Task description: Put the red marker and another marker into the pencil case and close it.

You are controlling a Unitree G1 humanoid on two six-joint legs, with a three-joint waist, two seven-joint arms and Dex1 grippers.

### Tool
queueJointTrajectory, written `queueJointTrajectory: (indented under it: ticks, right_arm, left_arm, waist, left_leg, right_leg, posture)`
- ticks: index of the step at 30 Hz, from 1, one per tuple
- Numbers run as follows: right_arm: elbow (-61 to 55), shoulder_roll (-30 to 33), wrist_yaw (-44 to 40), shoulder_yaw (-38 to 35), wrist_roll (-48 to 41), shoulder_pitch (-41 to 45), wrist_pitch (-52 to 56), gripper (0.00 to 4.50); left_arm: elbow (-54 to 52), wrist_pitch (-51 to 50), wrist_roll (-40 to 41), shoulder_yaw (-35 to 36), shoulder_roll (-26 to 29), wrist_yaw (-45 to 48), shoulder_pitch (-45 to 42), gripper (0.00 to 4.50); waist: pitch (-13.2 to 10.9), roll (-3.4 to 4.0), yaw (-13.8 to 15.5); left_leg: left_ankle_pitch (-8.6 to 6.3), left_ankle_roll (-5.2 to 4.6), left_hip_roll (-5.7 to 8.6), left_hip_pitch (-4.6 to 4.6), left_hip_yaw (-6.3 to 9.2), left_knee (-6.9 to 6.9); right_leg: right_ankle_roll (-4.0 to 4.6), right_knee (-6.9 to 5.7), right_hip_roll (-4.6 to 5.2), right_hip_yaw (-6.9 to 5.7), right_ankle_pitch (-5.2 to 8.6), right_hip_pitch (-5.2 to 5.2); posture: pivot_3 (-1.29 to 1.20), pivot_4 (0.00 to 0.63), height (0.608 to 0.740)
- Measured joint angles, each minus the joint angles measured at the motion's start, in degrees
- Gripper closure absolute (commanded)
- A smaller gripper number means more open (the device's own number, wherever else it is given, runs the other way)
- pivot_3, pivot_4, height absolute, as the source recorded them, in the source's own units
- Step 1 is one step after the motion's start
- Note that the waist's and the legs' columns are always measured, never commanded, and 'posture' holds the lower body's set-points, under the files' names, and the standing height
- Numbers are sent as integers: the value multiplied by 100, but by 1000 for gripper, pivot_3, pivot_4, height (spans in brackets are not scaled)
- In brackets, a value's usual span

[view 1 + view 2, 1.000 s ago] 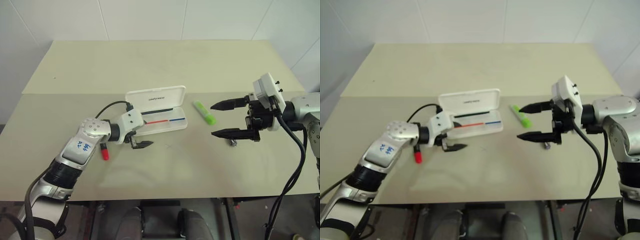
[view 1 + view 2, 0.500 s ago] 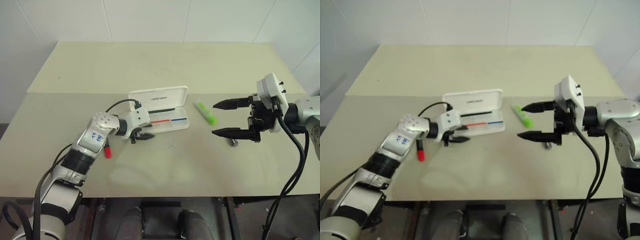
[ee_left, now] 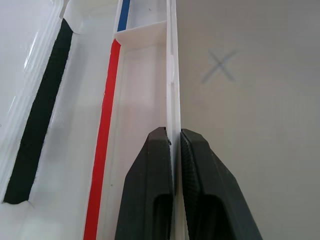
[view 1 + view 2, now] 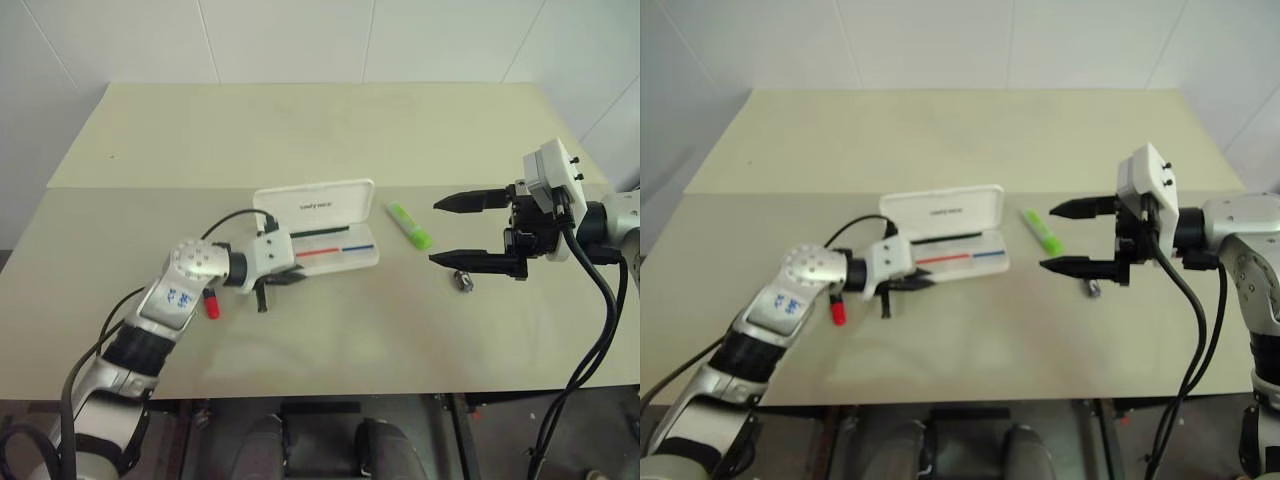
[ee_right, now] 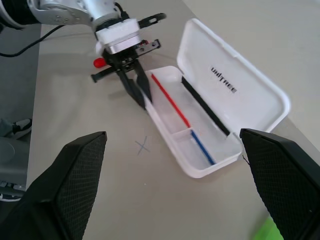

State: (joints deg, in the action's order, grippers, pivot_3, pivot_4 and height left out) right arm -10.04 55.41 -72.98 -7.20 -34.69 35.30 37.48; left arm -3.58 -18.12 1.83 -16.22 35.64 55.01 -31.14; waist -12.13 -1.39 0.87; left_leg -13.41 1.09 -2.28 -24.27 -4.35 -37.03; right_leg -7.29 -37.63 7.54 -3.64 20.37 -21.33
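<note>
Since a second ago, left tool (image 3: 172, 145) clamped onto pencil case (image 4: 318, 228) front wall, right tool (image 4: 478, 230) gaping beside it. Red marker (image 4: 211, 304) near case. Light, slick plastic; best pinched mid-barrel.

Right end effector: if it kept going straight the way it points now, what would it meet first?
The right end effector, open, points across the table toward the open pencil case. The green highlighter lies between them, but probably below its line; height is unclear.
</note>
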Motion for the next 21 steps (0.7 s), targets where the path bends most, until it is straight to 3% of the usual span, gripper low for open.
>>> queueJointTrajectory:
  ticks: [7,14,21]
  right_arm:
    - [56,-3,3,57,40,39,-21,0]
    - [67,-5,2,70,44,55,-34,0]
    - [67,-4,2,70,43,64,-34,0]
  left_arm:
    - [-1393,-454,-12,-182,123,-14,814,4488]
    - [-1541,-787,-270,-426,54,-201,740,4489]
    - [-1450,-904,-246,-461,-75,-287,742,2296]
  waist:
    - [0,0,59]
    - [0,1,72]
    - [1,1,46]
  left_leg:
    - [-3,-3,0,0,1,-5]
    - [-5,-5,2,3,7,-11]
    - [-7,-9,2,8,14,-8]
  right_leg:
    - [0,2,1,2,0,3]
    - [0,4,2,-4,0,14]
    - [-2,10,2,-7,-1,24]
  posture:
    - [0,150,740]
    - [0,150,740]
    - [0,150,740]
